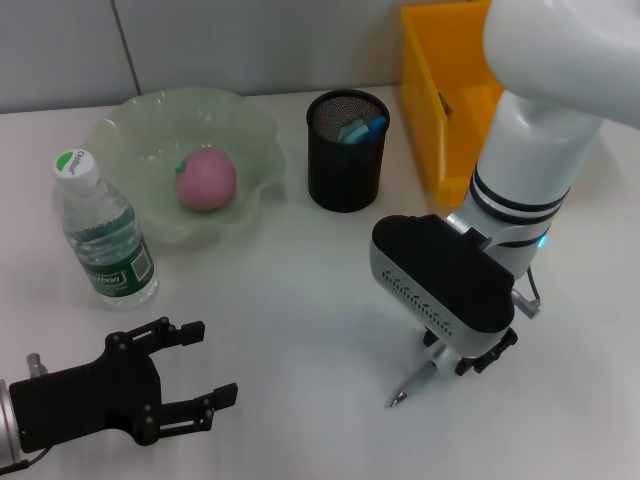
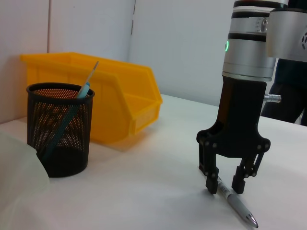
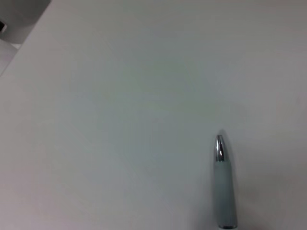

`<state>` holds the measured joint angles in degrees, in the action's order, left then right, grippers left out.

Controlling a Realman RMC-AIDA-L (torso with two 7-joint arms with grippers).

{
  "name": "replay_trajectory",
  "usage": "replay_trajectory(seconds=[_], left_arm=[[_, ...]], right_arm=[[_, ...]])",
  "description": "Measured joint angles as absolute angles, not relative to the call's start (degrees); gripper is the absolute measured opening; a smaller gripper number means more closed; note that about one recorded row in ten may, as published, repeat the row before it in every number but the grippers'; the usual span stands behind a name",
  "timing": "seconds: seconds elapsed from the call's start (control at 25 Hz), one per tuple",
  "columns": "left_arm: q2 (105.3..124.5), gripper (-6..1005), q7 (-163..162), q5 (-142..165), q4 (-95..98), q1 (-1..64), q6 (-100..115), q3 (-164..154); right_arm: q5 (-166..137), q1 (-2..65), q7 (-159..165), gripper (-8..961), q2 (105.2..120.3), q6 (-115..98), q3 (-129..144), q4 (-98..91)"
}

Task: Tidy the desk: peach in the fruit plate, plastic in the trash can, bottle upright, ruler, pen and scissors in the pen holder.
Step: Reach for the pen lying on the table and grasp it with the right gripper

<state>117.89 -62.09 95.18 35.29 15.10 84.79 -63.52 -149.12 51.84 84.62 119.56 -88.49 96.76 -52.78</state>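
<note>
Right end effector at the pen, fingers straddling the barrel.

My right end effector (image 2: 225,184) stands vertical on the white surface (image 1: 300,300), its fingers spread to either side of the silver pen (image 2: 237,207), which lies flat with its tip pointing away from the mesh pen holder (image 1: 346,150). My left end effector (image 1: 185,375) hovers open near the front edge. The peach (image 1: 206,180) sits in the green fruit plate (image 1: 130,130); the water bottle (image 1: 103,232) stands upright beside it. The yellow bin (image 1: 440,110) stands behind.

White desk (image 1: 300,300), bearing bottle (image 1: 103,232), fruit plate (image 1: 262,150), pen holder (image 1: 346,150), yellow bin (image 1: 432,110), apparently a pen (image 1: 411,386)
</note>
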Motion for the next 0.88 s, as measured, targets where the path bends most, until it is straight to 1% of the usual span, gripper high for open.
replay_trajectory(seconds=[0.44, 0.68, 0.88], left_arm=[[117.95, 838, -62.04, 95.19, 35.59, 15.12, 84.81, -63.41], [117.95, 838, -61.94, 95.19, 35.67, 15.18, 84.82, -63.37], [117.95, 838, -61.90, 95.19, 35.69, 15.28, 84.82, -63.36]], right_arm=[[-148.70, 51.38, 84.30, 370, 119.69, -87.04, 96.78, -52.60], [-148.34, 51.35, 84.21, 376, 119.68, -86.51, 97.15, -52.20], [-148.26, 51.38, 84.20, 358, 119.69, -86.37, 97.30, -52.11]])
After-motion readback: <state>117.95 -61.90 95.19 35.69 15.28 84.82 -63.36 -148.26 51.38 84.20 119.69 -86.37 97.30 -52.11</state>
